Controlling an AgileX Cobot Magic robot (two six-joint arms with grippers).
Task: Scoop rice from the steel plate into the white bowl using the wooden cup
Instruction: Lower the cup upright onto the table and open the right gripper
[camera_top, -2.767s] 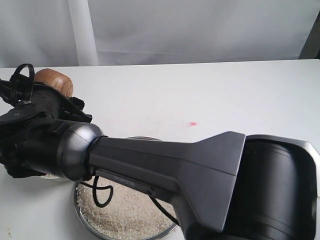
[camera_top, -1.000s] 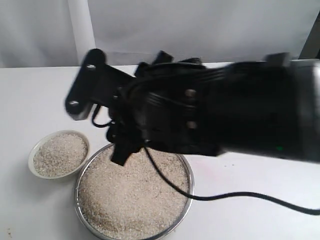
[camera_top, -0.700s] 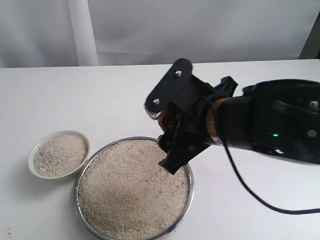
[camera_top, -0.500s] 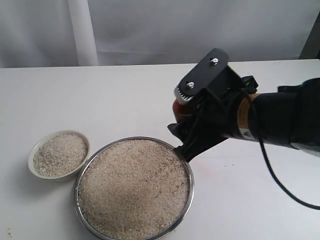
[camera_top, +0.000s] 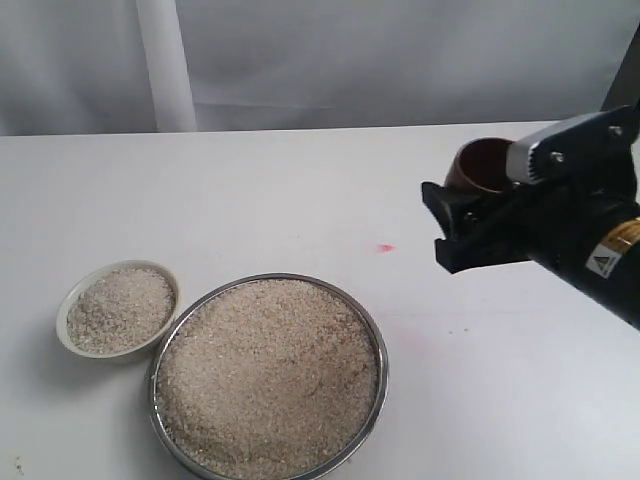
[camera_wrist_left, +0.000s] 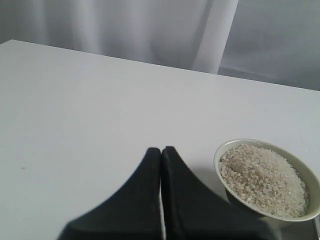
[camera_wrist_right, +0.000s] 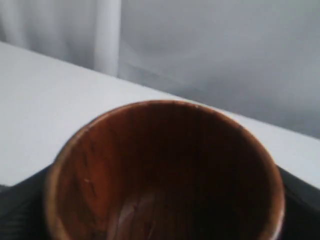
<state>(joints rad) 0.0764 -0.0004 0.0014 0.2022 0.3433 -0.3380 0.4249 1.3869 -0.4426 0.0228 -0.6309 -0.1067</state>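
Two grippers: our R gripper (camera_top: 487, 198), right edge of frame, clamps the wooden cup (camera_top: 483, 165); L gripper (camera_wrist_left: 161, 152) has jaws pressed together on nothing, near the white bowl (camera_wrist_left: 220, 150). We see rice (camera_top: 268, 375) in bowl & heaped in steel plate (camera_top: 381, 352), lower centre, bowl just left of it

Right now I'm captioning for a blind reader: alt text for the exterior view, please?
The right pincer holds a wooden cup at the right of the white table, apart from the dishes. At lower left, a steel plate heaped with rice sits beside a small white bowl also full of rice.
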